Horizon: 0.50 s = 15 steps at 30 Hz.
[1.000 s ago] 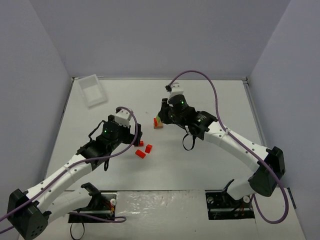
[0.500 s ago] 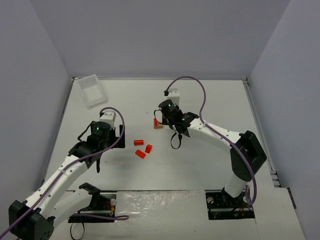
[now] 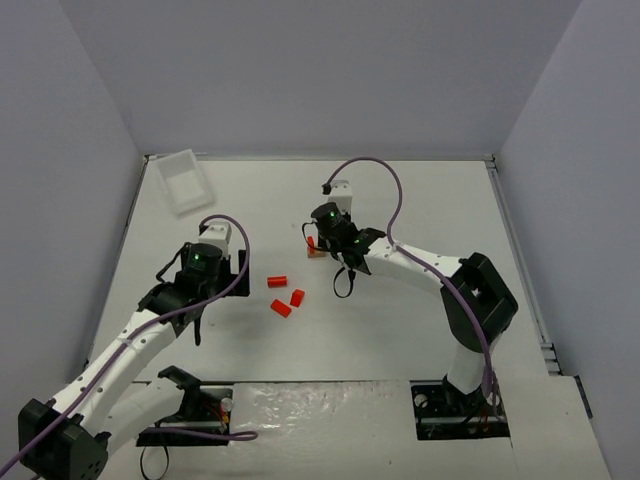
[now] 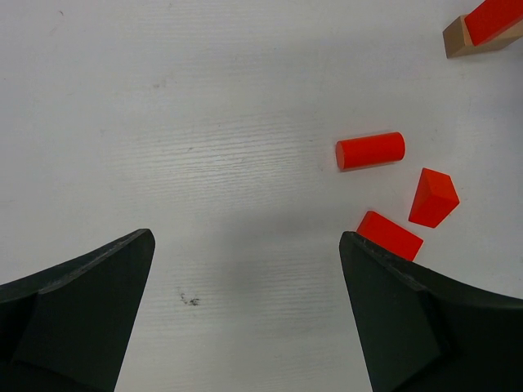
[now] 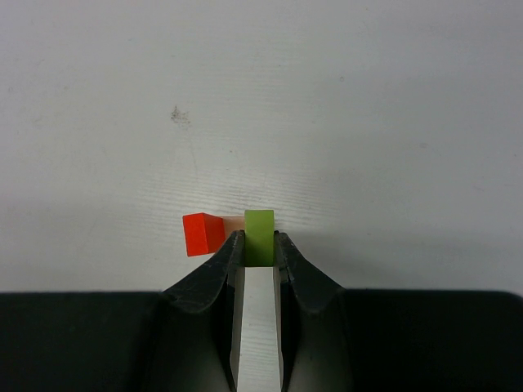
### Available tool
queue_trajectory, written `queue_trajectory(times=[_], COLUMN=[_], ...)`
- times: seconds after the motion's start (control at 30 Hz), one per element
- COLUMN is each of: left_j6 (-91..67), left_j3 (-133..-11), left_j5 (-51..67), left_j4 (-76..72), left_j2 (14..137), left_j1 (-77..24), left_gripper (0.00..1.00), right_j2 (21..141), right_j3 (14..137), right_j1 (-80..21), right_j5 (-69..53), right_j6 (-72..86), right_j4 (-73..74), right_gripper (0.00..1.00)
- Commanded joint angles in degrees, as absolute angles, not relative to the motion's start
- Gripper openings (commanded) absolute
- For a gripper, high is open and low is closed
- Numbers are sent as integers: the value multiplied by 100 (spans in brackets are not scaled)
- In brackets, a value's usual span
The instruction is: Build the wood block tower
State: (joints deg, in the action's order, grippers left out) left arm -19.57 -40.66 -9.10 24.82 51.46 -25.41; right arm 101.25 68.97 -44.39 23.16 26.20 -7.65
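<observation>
Nearest the arm bases, the left gripper (image 4: 245, 261) hangs over bare table (image 4: 204, 122), its jaws spread wide with nothing between them. Just beyond it, to its right, lie three loose red pieces, close together but not touching. They are a red cylinder (image 4: 370, 150) on its side, a red wedge (image 4: 433, 198) and a red bar (image 4: 391, 235) partly hidden by the gripper's finger.

Farther out, the wood block tower (image 3: 316, 247) is barely begun. It is a tan base (image 4: 458, 41) with a red block (image 5: 203, 233) on it, and the right gripper (image 5: 260, 239) is clamped on a lime-green block (image 5: 260, 222) just beside that red block, a sliver of tan showing between them. I cannot tell whether the green block rests on the base or hangs just above it. Farthest off, a clear tray (image 3: 185, 182) sits in the far left corner.

These look like small painted wooden pieces, so they are probably light, rigid and hard to damage. Being so light, though, the stack would likely shift at a nudge. The cylinder may roll, so it is best pinched by its flat ends or squarely across its middle. The wedge wants a grip on its two flat parallel faces — sloped faces would likely squirt out of the jaws. The bar is best held across its narrow width.
</observation>
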Motion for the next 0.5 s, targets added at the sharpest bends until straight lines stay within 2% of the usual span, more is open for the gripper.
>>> queue_trajectory(times=[0.0,0.47], left_j6=[-1907,-1890], left_j3=[-4210,-4219], left_j5=[-915,-850], left_j4=[2162,2116], left_j2=[5246,5332], left_j1=[-2505,-2482], left_gripper=[96,96], right_j2=[10141,10422], right_j3=[6891,6947], right_j1=[-4517,-4535], right_j5=[2566,2569], right_j6=[2575,2602], right_j4=[-1361,-1441], right_gripper=[0,0])
